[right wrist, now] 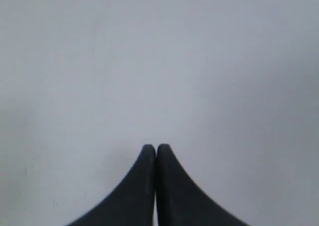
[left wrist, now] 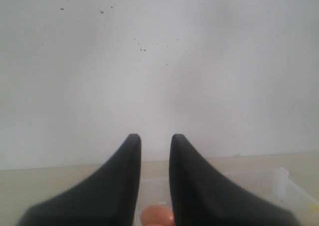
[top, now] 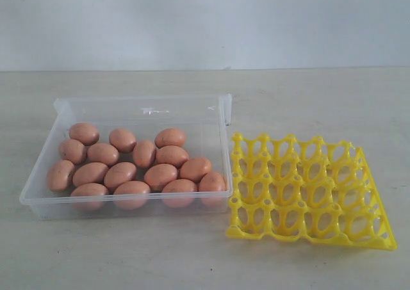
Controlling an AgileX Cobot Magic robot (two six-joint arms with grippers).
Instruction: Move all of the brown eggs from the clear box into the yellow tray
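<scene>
Nothing is counting as done yet. In the exterior view, the brown eggs (top: 160, 176), around sixteen by my count, are all sitting inside the clear box (top: 141, 107), crowding toward its six o'clock side. The yellow tray (top: 307, 237) is lying just beside the box at its three o'clock, on the counter (top: 192, 258), and every cup I can see is showing empty. So the whole job is waiting: each egg is needing a lift and a placing.

Neither arm is appearing in the exterior view, so only the wrist views are telling about the claws. The left wrist view is showing the left claw (left wrist: 155, 138) with its fingers apart and nothing between them. One egg (left wrist: 157, 216) and a corner of the box (left wrist: 279, 183) are showing past it, so I am judging that it is hanging back short of the box. The right wrist view is showing the right claw (right wrist: 153, 147) with its fingers pressed together, holding nothing and facing only a blank pale surface.
</scene>
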